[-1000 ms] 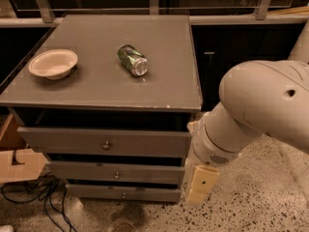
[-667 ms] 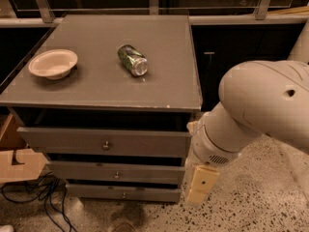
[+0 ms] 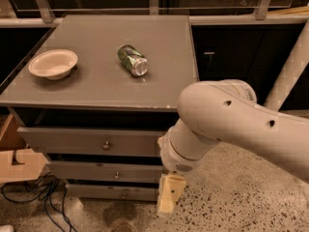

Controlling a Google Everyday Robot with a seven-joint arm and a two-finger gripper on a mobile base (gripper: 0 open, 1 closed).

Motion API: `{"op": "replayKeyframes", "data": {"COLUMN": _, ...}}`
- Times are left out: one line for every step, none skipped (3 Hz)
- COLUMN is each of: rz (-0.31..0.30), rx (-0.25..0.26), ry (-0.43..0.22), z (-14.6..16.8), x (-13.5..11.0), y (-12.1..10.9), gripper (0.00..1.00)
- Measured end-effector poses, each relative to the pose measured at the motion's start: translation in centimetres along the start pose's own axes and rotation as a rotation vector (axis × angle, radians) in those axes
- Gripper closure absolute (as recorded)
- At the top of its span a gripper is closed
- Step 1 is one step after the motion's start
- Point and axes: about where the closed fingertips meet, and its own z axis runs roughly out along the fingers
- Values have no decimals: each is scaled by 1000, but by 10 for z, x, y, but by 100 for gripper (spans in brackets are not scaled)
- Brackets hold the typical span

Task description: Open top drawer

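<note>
Grey cabinet is seen from above and in front, three drawers stacked. The top drawer sits directly under the tabletop; its front is the tallest of the three, with one small round metal knob at centre. A dark gap is seen between the tabletop edge and the drawer front, so the drawer seems pulled out a little, though the angle makes this hard to confirm. The middle drawer and bottom drawer are seen below it, thinner fronts, like knobs.

On the tabletop, a pale bowl is placed upright at the left. A green can is laid on its side near the middle, well apart from the bowl.

The white arm is seen at the right foreground, covering the drawers' right ends. The claw is hung pointing down, low beside the bottom drawer's right end, apart from the top drawer's knob. Nothing is seen held in it; whether it is wide or narrow cannot be told.

A cardboard box and dark cables are seen at lower left on the speckled floor.
</note>
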Motion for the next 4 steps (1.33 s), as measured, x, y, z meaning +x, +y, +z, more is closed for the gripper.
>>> {"op": "replayKeyframes", "data": {"rz": 0, "rx": -2, "ry": 3, "z": 3, "x": -1, "y": 0, "gripper": 0}}
{"op": "replayKeyframes", "data": {"rz": 8, "rx": 2, "ry": 18, "z": 9, "x": -2, "y": 2, "gripper": 0}}
{"op": "replayKeyframes", "data": {"rz": 40, "rx": 53, "ry": 16, "z": 28, "x": -14, "y": -25, "gripper": 0}}
{"op": "replayKeyframes", "data": {"rz": 61, "rx": 81, "ry": 5, "z": 37, "x": -19, "y": -45, "gripper": 0}}
